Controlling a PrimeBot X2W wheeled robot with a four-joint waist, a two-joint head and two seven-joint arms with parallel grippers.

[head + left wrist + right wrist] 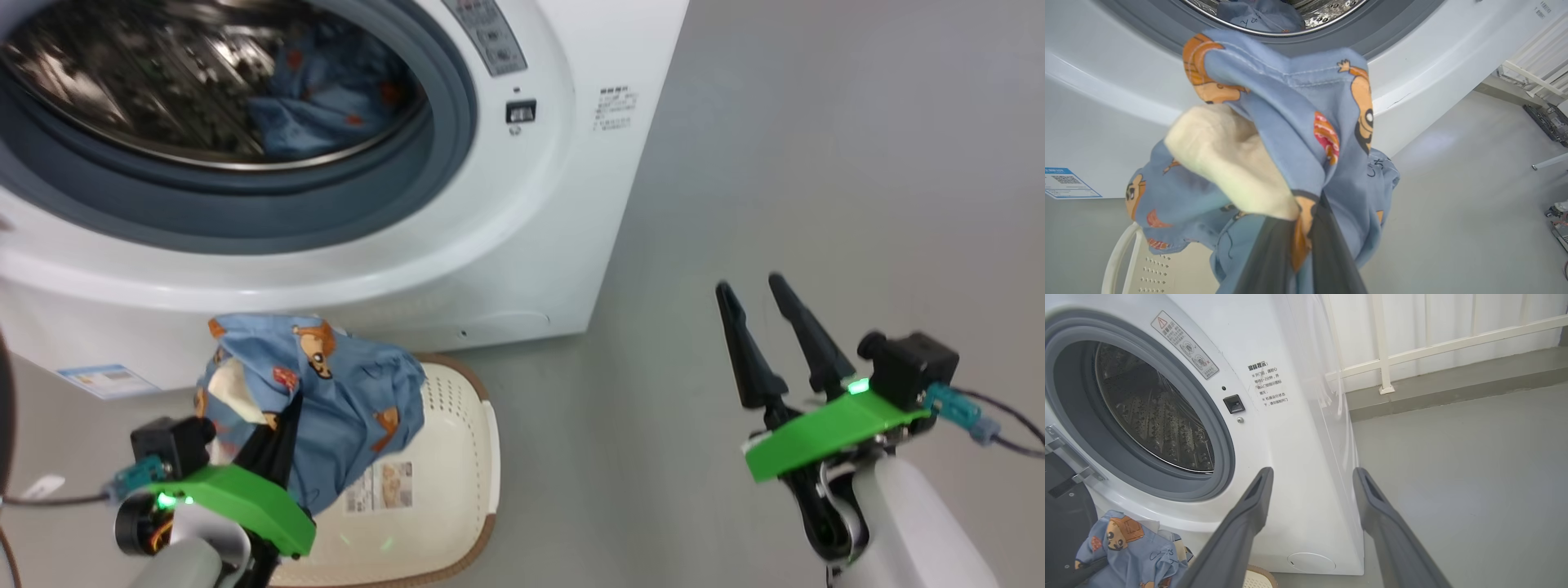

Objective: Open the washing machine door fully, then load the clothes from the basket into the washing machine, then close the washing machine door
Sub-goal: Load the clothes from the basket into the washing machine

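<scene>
Unloading step in hand. My left gripper (282, 425) is clamped on a blue garment (343, 392), held just above the basket (465, 425) in front of the washing machine (522, 245). My right gripper (749, 284) is spread and empty. Next, I judge: lower the garment into the basket and release.

washing machine (522, 269): one
washing machine door (1065, 531): one
basket (469, 457): one
clothes (351, 400): two pieces, one above the basket, another piece (326, 90) in the drum
grippers: two, left gripper (287, 404) and right gripper (751, 290)
blue label sticker (106, 380): one, lower left corner of the machine's front
round filter cap (1311, 562): one, lower right corner
</scene>
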